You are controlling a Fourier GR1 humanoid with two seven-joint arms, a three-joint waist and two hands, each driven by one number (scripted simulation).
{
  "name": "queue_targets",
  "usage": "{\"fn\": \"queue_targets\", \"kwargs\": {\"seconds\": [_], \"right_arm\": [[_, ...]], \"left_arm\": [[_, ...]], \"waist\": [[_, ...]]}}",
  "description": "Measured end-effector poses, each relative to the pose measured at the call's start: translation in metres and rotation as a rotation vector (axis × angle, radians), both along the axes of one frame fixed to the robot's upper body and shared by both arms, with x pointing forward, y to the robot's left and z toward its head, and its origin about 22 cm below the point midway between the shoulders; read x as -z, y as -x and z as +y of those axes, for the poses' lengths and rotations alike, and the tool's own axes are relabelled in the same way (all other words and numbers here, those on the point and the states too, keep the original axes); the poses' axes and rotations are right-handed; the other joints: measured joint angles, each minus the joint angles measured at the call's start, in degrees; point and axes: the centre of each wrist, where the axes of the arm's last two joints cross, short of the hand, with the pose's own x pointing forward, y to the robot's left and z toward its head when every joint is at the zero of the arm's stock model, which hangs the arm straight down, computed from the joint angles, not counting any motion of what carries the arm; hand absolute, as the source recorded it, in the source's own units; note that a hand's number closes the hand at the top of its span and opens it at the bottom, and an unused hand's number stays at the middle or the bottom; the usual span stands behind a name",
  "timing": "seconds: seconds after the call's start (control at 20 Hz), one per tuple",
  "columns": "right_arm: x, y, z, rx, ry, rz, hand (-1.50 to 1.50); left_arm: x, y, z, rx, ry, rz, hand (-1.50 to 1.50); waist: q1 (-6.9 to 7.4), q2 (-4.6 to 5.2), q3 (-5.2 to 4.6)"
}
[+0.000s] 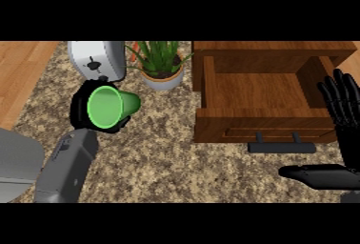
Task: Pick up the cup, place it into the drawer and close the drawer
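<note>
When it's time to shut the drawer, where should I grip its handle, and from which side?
Grip the dark bar handle at its middle, between the two posts holding it off the drawer front. Come from above, probably, fingers curling over the bar; the gap behind it leaves room. The open right hand is nearest.

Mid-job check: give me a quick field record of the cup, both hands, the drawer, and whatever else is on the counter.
cup: green cup, tilted with its mouth toward the view, left of the drawer, not in it
left hand: left hand curled round the cup
right hand: right hand open, fingers up, resting at the view's right edge beside the drawer
drawer: wooden drawer open, handle toward the robot
other: toaster and potted plant beyond the cup
</note>
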Motion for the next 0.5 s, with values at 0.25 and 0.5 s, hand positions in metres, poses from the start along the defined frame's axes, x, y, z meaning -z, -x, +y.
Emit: {"fn": "queue_targets", "kwargs": {"seconds": [0.25, 0.5], "right_arm": [[0.005, 0.004, -0.004, 0.007, 0.003, 0.012, -1.50], [0.002, 0.003, -0.012, -0.001, 0.004, 0.005, -1.50]], "left_arm": [[-0.051, -0.018, -0.041, 0.059, -0.040, -0.062, 1.50], [-0.106, -0.036, -0.087, 0.100, -0.090, -0.082, 1.50]], "waist": [[0.35, -0.16, 0.03], [-0.13, 0.01, 0.02]]}}
